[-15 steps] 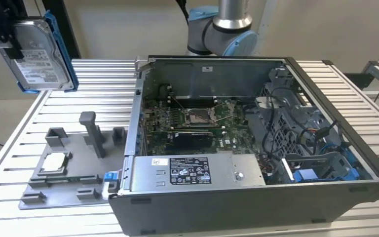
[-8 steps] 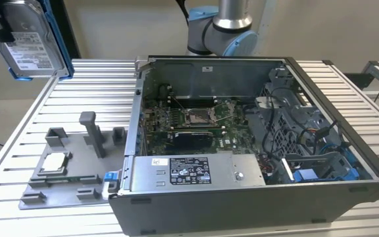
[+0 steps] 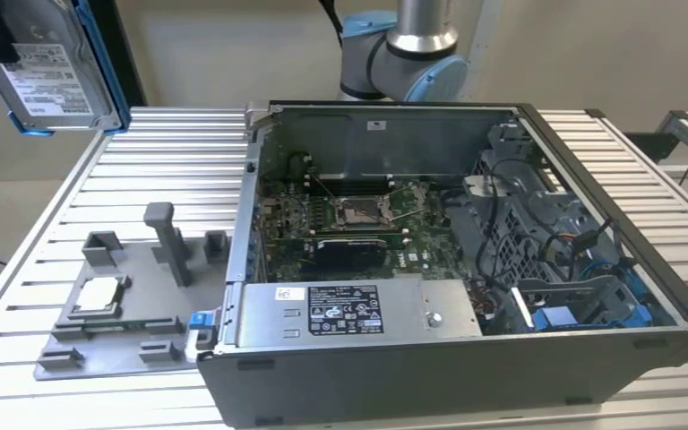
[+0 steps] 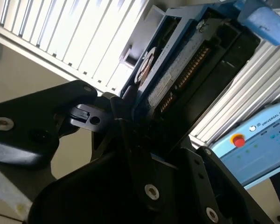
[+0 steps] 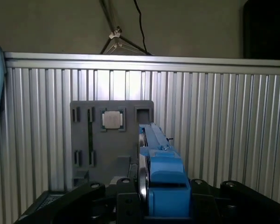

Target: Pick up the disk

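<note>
Open PC case [image 3: 440,376] is sitting on slatted table [image 3: 176,152], w/ PSU [image 3: 356,309] lying along its near wall and mobo [image 3: 398,237] lying flat inside. Grey tray [image 3: 135,269] is resting just beside case, at the exterior view's left, carrying a CPU [image 3: 96,296].

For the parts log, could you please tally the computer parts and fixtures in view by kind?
disk, held in the gripper: 1
processor chip: 1
power-supply box: 1
open computer case: 1
grey fixture plate: 1
Total: 5
</note>
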Controlling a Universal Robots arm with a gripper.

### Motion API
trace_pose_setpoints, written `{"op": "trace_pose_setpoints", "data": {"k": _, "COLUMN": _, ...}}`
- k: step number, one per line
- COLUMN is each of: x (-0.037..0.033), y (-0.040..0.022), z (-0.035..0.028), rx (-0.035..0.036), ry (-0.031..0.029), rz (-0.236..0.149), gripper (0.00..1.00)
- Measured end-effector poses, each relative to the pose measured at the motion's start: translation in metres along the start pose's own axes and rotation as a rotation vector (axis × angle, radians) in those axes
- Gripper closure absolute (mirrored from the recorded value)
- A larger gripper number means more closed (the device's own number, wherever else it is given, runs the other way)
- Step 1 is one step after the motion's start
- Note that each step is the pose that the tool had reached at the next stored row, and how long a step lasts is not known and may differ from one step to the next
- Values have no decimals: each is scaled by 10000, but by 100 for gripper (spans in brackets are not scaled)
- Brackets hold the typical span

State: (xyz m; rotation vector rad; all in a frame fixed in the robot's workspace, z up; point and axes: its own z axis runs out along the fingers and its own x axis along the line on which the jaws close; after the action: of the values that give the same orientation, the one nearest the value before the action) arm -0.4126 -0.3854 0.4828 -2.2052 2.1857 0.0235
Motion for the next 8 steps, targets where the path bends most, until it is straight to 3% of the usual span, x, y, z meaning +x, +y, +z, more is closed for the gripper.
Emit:
{"op": "trace_pose_setpoints", "data": {"k": 4, "x": 1, "y": -113, "z": 2, "rx": 1, "ry": 0, "rz": 2, "gripper": 100}}
{"op": "trace_pose_setpoints", "data": {"k": 8, "x": 3, "y": -294, "z": 5, "rx": -7, "ry": 0, "rz": 1, "gripper": 100}}
